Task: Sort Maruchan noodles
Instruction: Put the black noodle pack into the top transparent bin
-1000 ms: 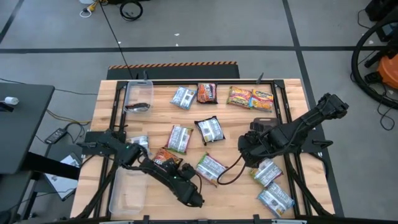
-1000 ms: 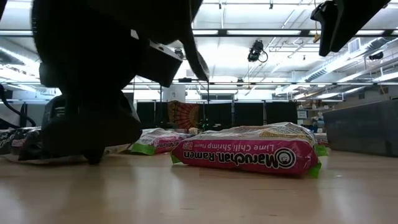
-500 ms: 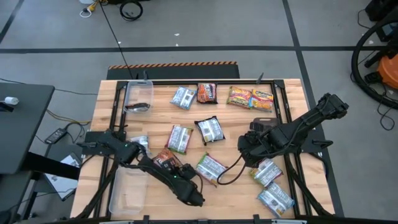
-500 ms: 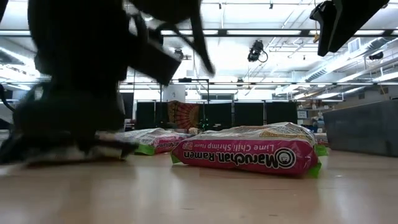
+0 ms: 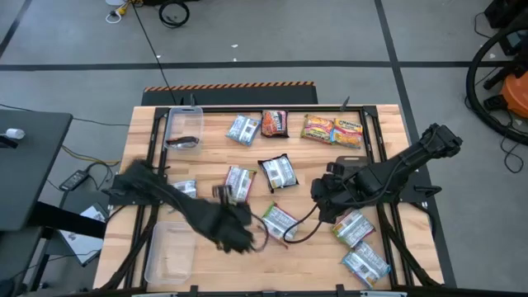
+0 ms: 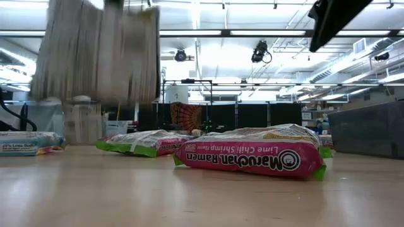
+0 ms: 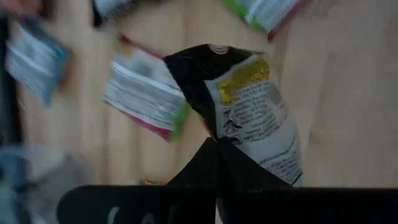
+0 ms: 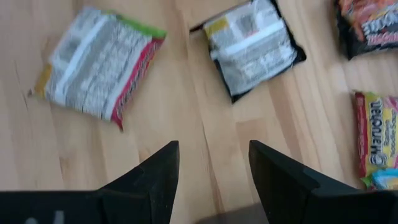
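Left gripper (image 7: 216, 146) risen, dark packet (image 7: 249, 109) upright.

The left gripper (image 5: 233, 238) reaches toward four o'clock from the surface's left edge, fingers pinched together. The right gripper (image 8: 211, 163) points toward nine o'clock from the right side, fingers spread apart.

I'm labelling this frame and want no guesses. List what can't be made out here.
- High view: the left claw and whatever it carries are smeared by motion.
- Low view: a blurred shape fills the upper left; what it is cannot be told.
- Left wrist view: the held packet shows its printed back only; its lower part is behind the fingers.
- Right wrist view: the yellow-red packet is cut off by the picture's edge.
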You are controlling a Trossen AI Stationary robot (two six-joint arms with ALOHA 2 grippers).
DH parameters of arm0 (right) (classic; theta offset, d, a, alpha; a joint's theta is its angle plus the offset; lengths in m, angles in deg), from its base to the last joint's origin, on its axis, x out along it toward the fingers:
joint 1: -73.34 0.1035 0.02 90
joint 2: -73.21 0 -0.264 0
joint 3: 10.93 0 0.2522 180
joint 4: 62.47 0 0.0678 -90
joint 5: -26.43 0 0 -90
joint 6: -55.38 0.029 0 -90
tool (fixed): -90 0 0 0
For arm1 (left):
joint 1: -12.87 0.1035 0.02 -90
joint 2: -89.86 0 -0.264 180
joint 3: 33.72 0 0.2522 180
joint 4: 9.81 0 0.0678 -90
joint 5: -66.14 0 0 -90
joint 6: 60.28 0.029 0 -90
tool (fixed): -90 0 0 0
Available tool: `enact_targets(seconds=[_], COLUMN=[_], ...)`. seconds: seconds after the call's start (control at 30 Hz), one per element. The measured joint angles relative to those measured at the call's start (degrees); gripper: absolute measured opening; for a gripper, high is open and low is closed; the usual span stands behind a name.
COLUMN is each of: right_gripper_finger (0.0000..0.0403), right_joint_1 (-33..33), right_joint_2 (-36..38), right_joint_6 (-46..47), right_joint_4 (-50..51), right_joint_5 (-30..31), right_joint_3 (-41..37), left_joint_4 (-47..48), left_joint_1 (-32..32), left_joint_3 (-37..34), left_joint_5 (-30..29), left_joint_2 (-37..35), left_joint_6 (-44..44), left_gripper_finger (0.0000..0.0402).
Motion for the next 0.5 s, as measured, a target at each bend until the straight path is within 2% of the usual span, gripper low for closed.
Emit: enact_targets(seconds=[0.13, 0.27, 0.43, 0.5], right_gripper_finger=[0.0199, 0.0199, 0.0199, 0.0199], right_joint_1=[-1.0, -2.3, -5.0, -6.8], right_joint_2=[0.0, 0.0, 0.0, 0.0], right_joint_6=[-1.4, -5.3, -16.2, -22.2], right_joint_4=[-3.0, -4.7, -9.3, -12.2], right_joint_5=[2.2, 4.3, 8.9, 10.4], right_joint_3=[0.0, 0.0, 0.0, 0.0], left_joint_4=[0.0, 0.1, 0.1, 0.1], left_joint_1=[4.5, 11.8, 25.5, 32.3], left_joint_3=[0.0, 0.0, 0.0, 0.0], left_joint_5=[-1.1, -4.3, -4.7, -3.0], left_joint_2=[-10.6, -20.1, -28.3, -29.9], left_joint_6=[11.6, 27.5, 47.4, 54.5], left_gripper_finger=[0.0001, 0.0001, 0.0001, 0.0001])
